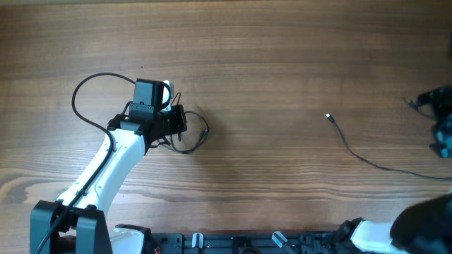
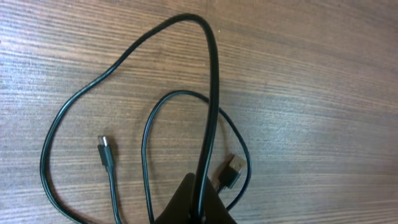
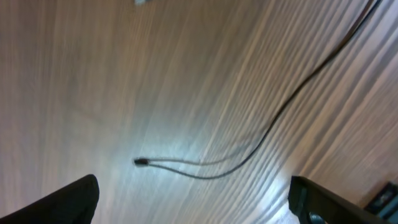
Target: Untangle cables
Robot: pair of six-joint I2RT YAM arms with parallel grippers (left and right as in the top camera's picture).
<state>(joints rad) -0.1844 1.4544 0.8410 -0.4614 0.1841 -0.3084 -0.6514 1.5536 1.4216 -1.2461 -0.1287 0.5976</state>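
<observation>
A black cable (image 1: 85, 88) lies on the left of the wooden table in a wide loop with smaller loops at my left gripper (image 1: 175, 121). In the left wrist view the gripper (image 2: 199, 208) is shut on a strand of this cable (image 2: 213, 93). A USB plug (image 2: 231, 169) and a small plug (image 2: 104, 151) lie just beyond the fingers. A second thin cable (image 1: 367, 159) lies on the right, its plug end (image 1: 328, 116) pointing left. My right gripper (image 1: 441, 123) is at the far right edge. In the right wrist view it (image 3: 193, 202) is open, held above that cable (image 3: 249, 152) and its plug (image 3: 140, 162).
The table (image 1: 268, 63) is bare wood. The arm bases and a black rail (image 1: 233, 243) run along the front edge. The left arm's own thicker cable runs along its white link (image 1: 106, 169).
</observation>
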